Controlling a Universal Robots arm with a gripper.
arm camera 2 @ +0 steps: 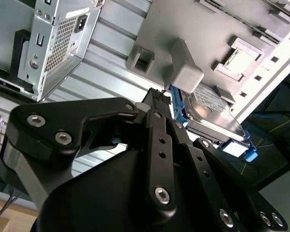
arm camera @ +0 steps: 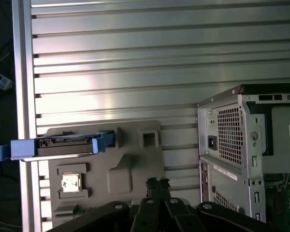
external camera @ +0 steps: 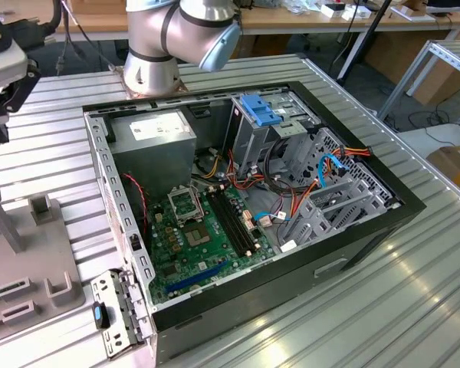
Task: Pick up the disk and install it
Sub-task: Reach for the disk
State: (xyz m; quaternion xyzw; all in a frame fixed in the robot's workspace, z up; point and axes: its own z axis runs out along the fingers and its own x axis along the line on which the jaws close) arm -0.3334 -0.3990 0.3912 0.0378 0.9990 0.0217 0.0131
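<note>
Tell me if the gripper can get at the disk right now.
Probably yes. The disk stands uncovered at the edge of the grey fixture, clear of the computer case, and the gripper hangs close by.

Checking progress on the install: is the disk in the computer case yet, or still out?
Out. The disk rests on the grey fixture on the table, apart from the computer case.
</note>
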